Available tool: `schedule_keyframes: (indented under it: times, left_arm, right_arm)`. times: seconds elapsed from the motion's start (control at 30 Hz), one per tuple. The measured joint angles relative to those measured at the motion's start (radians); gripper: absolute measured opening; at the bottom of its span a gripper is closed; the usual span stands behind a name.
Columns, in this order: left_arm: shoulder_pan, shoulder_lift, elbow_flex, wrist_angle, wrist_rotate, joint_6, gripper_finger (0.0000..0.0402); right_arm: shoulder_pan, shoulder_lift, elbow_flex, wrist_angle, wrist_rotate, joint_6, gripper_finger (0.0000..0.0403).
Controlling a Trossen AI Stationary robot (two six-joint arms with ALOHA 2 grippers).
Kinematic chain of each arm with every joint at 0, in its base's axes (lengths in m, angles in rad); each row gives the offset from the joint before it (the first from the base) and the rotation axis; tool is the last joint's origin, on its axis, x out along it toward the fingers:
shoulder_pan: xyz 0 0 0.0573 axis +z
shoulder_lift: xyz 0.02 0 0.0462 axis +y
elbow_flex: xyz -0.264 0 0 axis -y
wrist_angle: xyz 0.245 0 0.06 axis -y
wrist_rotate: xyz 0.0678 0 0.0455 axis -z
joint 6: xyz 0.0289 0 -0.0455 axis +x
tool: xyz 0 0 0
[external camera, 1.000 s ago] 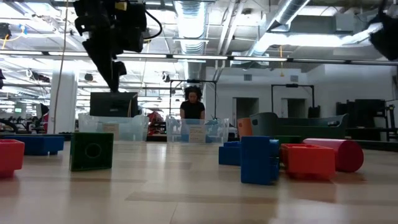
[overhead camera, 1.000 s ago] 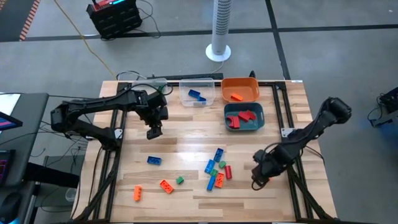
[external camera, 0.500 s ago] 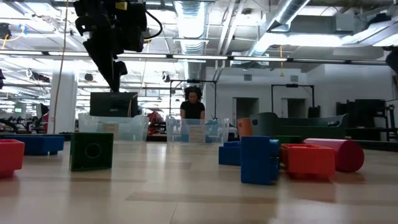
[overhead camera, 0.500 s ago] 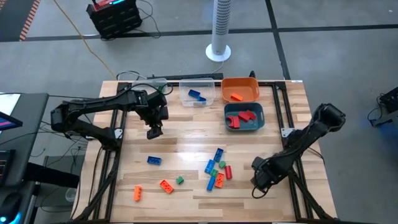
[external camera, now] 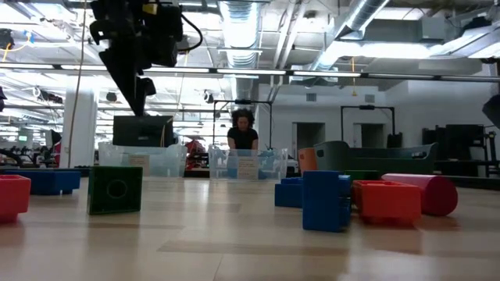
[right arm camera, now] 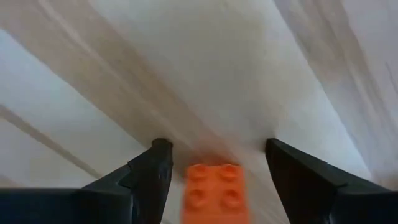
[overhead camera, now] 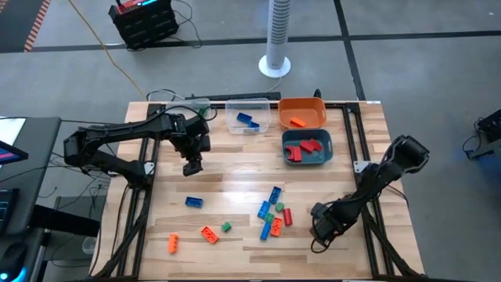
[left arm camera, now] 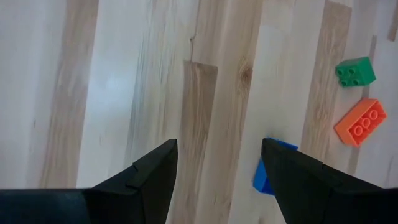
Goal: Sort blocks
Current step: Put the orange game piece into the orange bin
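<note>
Loose blocks lie on the wooden table: a blue, green, orange and red cluster (overhead camera: pixel 272 213), a blue block (overhead camera: pixel 195 201), a green one (overhead camera: pixel 226 227) and two orange ones (overhead camera: pixel 209 233) (overhead camera: pixel 173 243). My left gripper (overhead camera: pixel 192 166) (left arm camera: pixel 217 146) hangs open above bare wood at the table's left middle. The blue block (left arm camera: pixel 273 174) lies ahead of it, partly behind one finger. My right gripper (overhead camera: pixel 319 231) (right arm camera: pixel 214 146) is open and low near the table's near right. An orange block (right arm camera: pixel 211 193) shows between its fingers, with a gap on each side.
At the far edge stand a clear bin (overhead camera: pixel 249 117) with two blue blocks, an orange bin (overhead camera: pixel 302 112) with an orange block, and a teal bin (overhead camera: pixel 307 147) with red blocks. A person (external camera: pixel 243 139) stands in the room beyond. Bare wood lies at the table's middle.
My right gripper has moved toward the table's near edge and a little to the left, closer to the block cluster, with its arm folding lower. My left arm has kept still. No block has visibly shifted.
</note>
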Motion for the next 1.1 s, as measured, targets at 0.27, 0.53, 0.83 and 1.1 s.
schedule_keyframes:
  times: [0.27, 0.53, 0.83, 1.1]
  left_arm:
    - [0.000, 0.000, 0.000, -0.019, 0.000, 0.004, 0.0228]
    - [0.000, 0.000, 0.000, -0.017, 0.000, 0.005, 0.0228]
    - [0.000, 0.000, 0.000, -0.035, 0.000, 0.003, 0.0228]
    - [0.000, 0.000, 0.000, -0.002, -0.003, 0.039, 0.0228]
  right_arm:
    - [-0.020, -0.029, -0.009, -0.031, 0.041, -0.031, 0.0226]
    - [-0.055, -0.095, -0.014, -0.050, 0.089, -0.025, 0.0164]
    - [-0.152, -0.308, -0.013, -0.088, 0.054, 0.419, 0.0205]
    - [-0.033, -0.406, -0.012, -0.162, 0.038, 0.757, 0.0301]
